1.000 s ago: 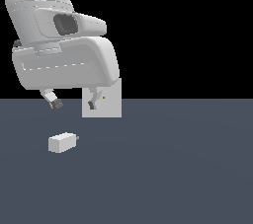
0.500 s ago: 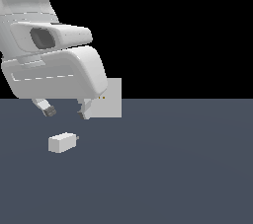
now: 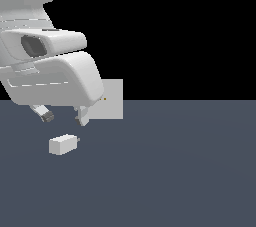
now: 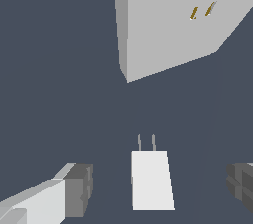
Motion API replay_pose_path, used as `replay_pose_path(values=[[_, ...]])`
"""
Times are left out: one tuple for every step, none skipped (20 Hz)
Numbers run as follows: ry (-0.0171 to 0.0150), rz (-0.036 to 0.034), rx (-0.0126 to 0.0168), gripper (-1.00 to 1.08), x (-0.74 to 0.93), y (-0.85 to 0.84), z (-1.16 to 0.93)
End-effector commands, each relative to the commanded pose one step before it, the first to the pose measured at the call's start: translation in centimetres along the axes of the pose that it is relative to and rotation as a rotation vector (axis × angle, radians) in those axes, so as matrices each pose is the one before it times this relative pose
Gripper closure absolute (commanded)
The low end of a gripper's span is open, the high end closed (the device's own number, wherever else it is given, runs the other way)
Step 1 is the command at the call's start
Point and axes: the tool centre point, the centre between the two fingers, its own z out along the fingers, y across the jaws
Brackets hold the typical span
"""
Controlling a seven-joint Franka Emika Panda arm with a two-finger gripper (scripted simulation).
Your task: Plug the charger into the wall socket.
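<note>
The charger (image 3: 62,144) is a small light grey block lying on the dark floor, its prongs toward the exterior view's right. In the wrist view the charger (image 4: 151,179) lies between my fingers, with two thin prongs pointing at the wall socket (image 4: 168,20). The wall socket (image 3: 111,100) is an upright light grey square plate with two tiny orange holes, partly hidden by my arm. My gripper (image 3: 64,118) is open and empty, hovering just above the charger.
The dark grey floor (image 3: 175,171) stretches to the exterior view's right. My large white arm body (image 3: 50,71) fills the upper part of the exterior view's left.
My arm has moved toward the exterior view's left and lower, bringing the open gripper over the charger. The charger and the socket have not moved.
</note>
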Motion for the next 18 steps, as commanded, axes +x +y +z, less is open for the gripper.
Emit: replay_pose_path(values=[[0.00012,0.00051,-0.00008,-0.92,0.007,0.015,0.025],[0.00000,0.00000,0.00000,-0.92,-0.041,0.001,0.067],[0.00000,0.00000,0.00000,-0.92,-0.068,0.001,0.111],[0.00000,0.00000,0.00000,-0.92,-0.095,0.001,0.156],[0.00000,0.00000,0.00000,-0.92,-0.122,0.001,0.200],[-0.00089,0.00080,0.00007,-0.92,-0.136,0.035,0.280],[0.00000,0.00000,0.00000,-0.92,-0.173,0.000,0.288],[0.00000,0.00000,0.00000,-0.92,-0.197,-0.001,0.332],[-0.00063,0.00075,-0.00002,-0.92,-0.206,0.031,0.403],[0.00000,0.00000,0.00000,-0.92,-0.243,-0.004,0.419],[-0.00032,0.00060,-0.00009,-0.92,-0.223,0.021,0.436],[0.00000,0.00000,0.00000,-0.92,-0.209,-0.008,0.376],[0.00000,0.00000,0.00000,-0.92,-0.181,-0.008,0.332],[0.00011,0.00062,-0.00027,-0.92,-0.130,0.024,0.292],[0.00000,0.00000,0.00000,-0.92,-0.128,-0.008,0.244],[0.00000,0.00000,0.00000,-0.92,-0.103,-0.007,0.200],[0.00000,0.00000,0.00000,-0.92,-0.080,-0.006,0.156],[0.00000,0.00000,0.00000,-0.92,-0.056,-0.004,0.111]])
